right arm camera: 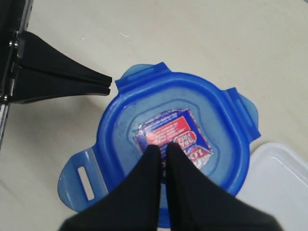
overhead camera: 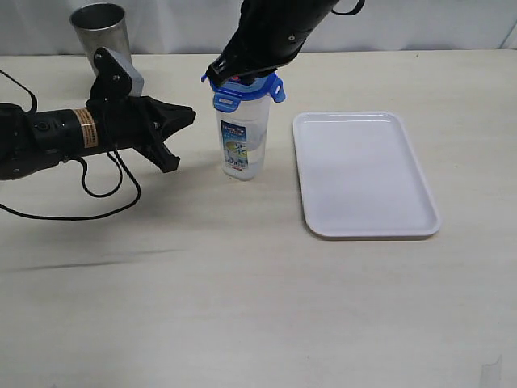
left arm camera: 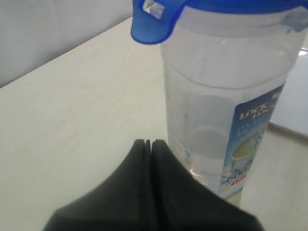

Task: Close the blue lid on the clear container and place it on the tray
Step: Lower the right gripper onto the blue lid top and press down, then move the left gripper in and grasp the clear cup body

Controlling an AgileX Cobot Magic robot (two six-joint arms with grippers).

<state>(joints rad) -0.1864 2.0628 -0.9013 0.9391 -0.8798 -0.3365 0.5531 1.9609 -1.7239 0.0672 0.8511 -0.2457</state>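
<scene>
Nearest the exterior camera the pale desk (overhead camera: 242, 307) lay bare, and everything else sat farther back, gathered about the clear container (overhead camera: 242, 141). On the right-arm side of the container, near it but not touching, lay the tray (overhead camera: 363, 174), flat and white, with nothing on it. On the container's other side a black cable (overhead camera: 97, 194) looped over the desk under the left arm. That arm reached in low and level, and the left pincer (left arm camera: 147, 143) had its two fingers pressed together with nothing between them. Its tip pointed at the container's upper wall and stopped short of it, with a gap of desk showing between. The container stood upright on the desk, not on the tray, with its blue-and-white label turned toward the exterior camera. The blue lid (overhead camera: 242, 90) sat on the container's mouth. Its flaps (left arm camera: 154, 21) stuck out sideways and were not folded down against the wall. From above and behind the container the right arm came down over the lid, and the right pincer (right arm camera: 162, 148) was likewise closed, finger against finger, holding nothing. Its tips sat at the red-and-blue sticker (right arm camera: 180, 132) in the middle of the lid, though the pictures did not show how hard they bore on it. Farthest back, well apart from the container on the left-arm side, a steel cup (overhead camera: 99, 28) stood upright at the desk's far edge.
</scene>
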